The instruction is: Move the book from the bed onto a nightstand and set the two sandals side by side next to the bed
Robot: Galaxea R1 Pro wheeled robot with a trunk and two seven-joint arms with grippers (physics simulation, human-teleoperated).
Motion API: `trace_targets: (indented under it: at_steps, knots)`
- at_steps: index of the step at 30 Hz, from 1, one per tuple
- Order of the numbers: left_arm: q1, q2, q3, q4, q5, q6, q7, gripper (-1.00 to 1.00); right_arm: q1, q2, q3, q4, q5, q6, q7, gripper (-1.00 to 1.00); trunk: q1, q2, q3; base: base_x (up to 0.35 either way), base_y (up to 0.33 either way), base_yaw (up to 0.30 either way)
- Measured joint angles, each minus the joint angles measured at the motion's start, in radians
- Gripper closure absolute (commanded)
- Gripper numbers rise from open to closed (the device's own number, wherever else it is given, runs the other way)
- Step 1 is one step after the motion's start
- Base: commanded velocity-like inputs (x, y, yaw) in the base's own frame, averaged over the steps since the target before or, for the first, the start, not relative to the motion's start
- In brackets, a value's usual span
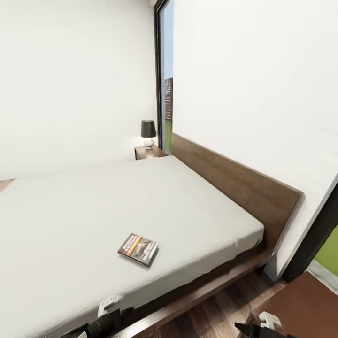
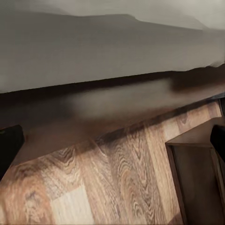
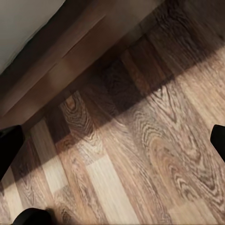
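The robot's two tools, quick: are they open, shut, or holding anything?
Left tool: open, holding nothing, above the wood floor.
Right tool: open, holding nothing.

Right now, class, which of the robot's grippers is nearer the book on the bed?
Left. The left gripper sits at the mattress edge just below the book; the right gripper hangs over the floor, farther off to the side.

book (image 1: 138,249) on bed (image 1: 84,206), nightstand (image 1: 149,151) beyond, lamp (image 1: 148,134) atop

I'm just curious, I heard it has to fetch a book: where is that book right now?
In the head view the book lies flat on the bed, near its front edge and toward the headboard end, with bare mattress all around it.
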State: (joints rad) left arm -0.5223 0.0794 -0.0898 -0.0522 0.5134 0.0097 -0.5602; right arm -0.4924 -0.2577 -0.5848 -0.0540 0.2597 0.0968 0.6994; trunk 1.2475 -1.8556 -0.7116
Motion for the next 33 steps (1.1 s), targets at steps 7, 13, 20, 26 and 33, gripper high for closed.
trace_targets:
  at_steps: [7, 13, 20, 26, 33]
  knots:
    - [0.0, -0.001, 0.0, 0.001, 0.0, 0.0, 0.0, -1.0, 0.0, 0.0, 0.0, -0.001, 0.0, 0.0, 0.0, -1.0, 0.0, 0.0, -0.004, 0.002, -0.001, 0.269]
    - [0.0, -0.004, 0.0, 0.001, 0.0, 0.0, 0.0, -1.0, 0.0, 0.0, 0.0, 0.0, 0.0, 0.0, 0.0, -1.0, 0.0, 0.0, -0.007, 0.0, 0.0, 0.269]
    - [0.0, -0.006, 0.0, 0.001, 0.0, 0.0, 0.0, -1.0, 0.0, 0.0, 0.0, 0.0, 0.0, 0.0, 0.0, -1.0, 0.0, 0.0, -0.011, 0.0, 0.0, 0.269]
    - [0.0, -0.006, 0.0, 0.001, 0.0, 0.0, 0.0, -1.0, 0.0, 0.0, 0.0, -0.001, 0.0, 0.0, 0.0, -1.0, 0.0, 0.0, -0.015, 0.0, 0.0, 0.269]
    - [0.0, -0.006, 0.0, 0.001, 0.0, 0.0, 0.0, -1.0, 0.0, 0.0, 0.0, 0.0, 0.0, 0.0, 0.0, -1.0, 0.0, 0.0, -0.019, 0.0, 0.0, 0.269]
